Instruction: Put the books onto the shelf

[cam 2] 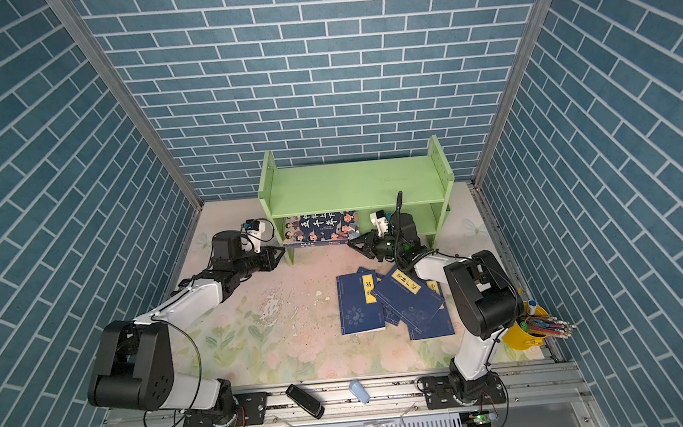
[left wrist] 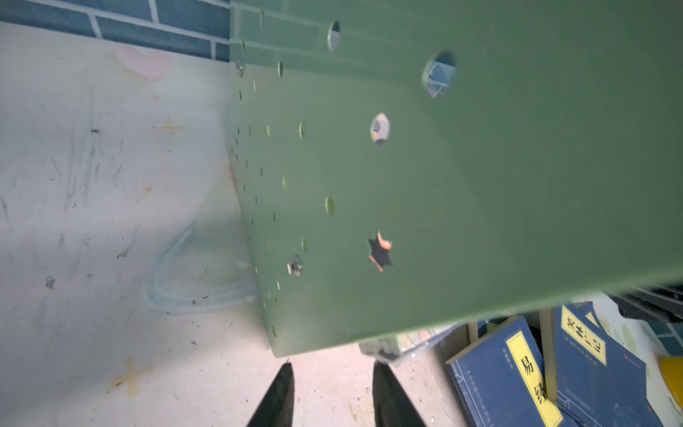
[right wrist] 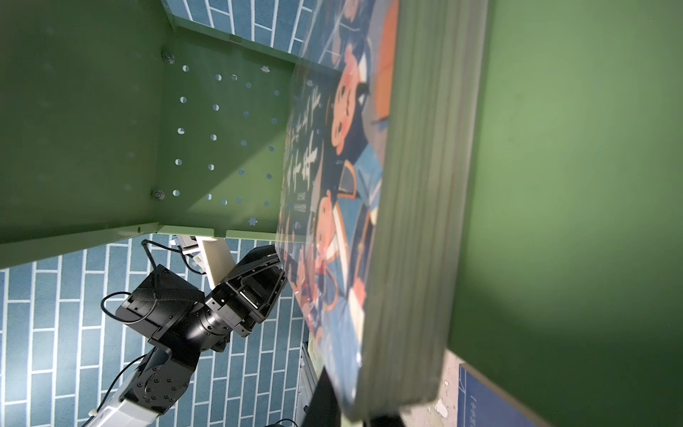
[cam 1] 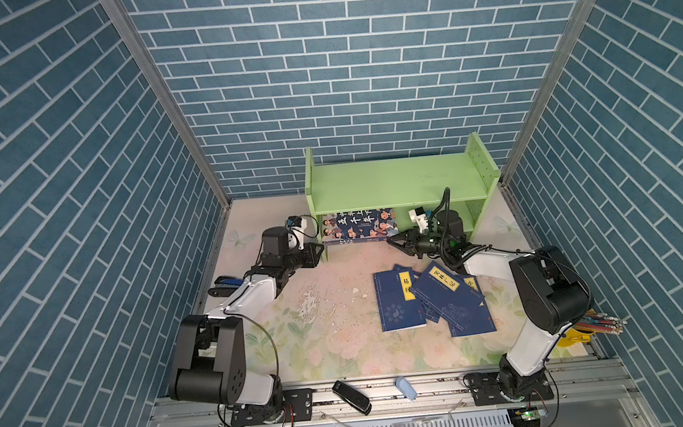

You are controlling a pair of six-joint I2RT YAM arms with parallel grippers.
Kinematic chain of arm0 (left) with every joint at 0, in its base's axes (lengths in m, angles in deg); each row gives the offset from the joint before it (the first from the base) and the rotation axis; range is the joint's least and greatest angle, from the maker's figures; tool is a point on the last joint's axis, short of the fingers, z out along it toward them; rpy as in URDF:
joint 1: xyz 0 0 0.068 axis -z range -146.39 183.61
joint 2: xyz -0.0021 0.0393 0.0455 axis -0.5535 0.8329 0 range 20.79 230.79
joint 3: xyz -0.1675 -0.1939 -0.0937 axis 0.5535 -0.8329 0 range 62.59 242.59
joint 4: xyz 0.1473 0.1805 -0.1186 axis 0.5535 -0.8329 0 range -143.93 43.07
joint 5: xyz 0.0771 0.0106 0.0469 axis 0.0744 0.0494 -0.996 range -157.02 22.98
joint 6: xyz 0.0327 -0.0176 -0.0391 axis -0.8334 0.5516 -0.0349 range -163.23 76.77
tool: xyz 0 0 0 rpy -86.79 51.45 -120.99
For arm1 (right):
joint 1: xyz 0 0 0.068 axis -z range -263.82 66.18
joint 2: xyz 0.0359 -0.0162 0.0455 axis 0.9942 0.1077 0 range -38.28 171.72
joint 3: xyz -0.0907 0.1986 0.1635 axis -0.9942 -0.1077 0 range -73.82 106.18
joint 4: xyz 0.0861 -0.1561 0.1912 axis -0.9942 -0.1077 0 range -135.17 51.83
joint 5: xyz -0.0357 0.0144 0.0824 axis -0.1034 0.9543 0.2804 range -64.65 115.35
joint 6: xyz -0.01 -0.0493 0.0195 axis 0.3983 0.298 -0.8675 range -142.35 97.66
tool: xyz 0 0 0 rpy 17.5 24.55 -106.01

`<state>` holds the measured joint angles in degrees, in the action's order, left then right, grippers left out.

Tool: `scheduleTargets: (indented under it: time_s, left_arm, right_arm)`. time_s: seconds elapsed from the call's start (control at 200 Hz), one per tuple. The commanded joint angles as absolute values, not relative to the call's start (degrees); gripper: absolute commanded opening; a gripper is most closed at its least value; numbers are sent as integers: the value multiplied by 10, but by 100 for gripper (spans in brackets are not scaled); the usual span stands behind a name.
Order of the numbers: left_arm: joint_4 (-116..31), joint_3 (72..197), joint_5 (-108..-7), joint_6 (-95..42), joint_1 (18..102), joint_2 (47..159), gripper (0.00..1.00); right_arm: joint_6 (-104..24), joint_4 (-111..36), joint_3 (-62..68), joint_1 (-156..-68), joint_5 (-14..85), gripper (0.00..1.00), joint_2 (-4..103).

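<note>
Barely begun: 1 large book (cam 1: 357, 225) flat on shelf's (cam 1: 395, 181) lower tier, corner pinched by right gripper (cam 1: 391, 240). Left gripper (left wrist: 332, 393) parted, empty, beside shelf's end panel. Thin navy books (cam 1: 397, 306) unshelved, heaped on tabletop (cam 1: 319, 329).

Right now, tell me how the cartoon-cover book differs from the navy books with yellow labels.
The cartoon-cover book sits in the lower tier of the green shelf; the navy books lie overlapping on the floral mat. The cartoon-cover book is thick; the navy books are thin. The cartoon-cover book shows figures; the navy books show yellow title labels. Both carry Chinese characters.
</note>
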<state>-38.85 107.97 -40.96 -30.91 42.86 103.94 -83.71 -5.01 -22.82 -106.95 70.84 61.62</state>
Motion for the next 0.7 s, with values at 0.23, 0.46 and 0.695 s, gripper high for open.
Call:
scheduleTargets:
  time_s: [0.23,0.46,0.695]
  left_arm:
    - [-375,1095,-412,-295,430,1048,37]
    - [-373,1101,-412,-291,430,1049,38]
    - [-367,1104,-412,-286,430,1051,38]
  right_arm:
    - [-851,-33,-201,-1065,715,14,631]
    - [-853,-29,-203,-1066,715,15,634]
    - [-863,-16,-202,-1066,715,16,637]
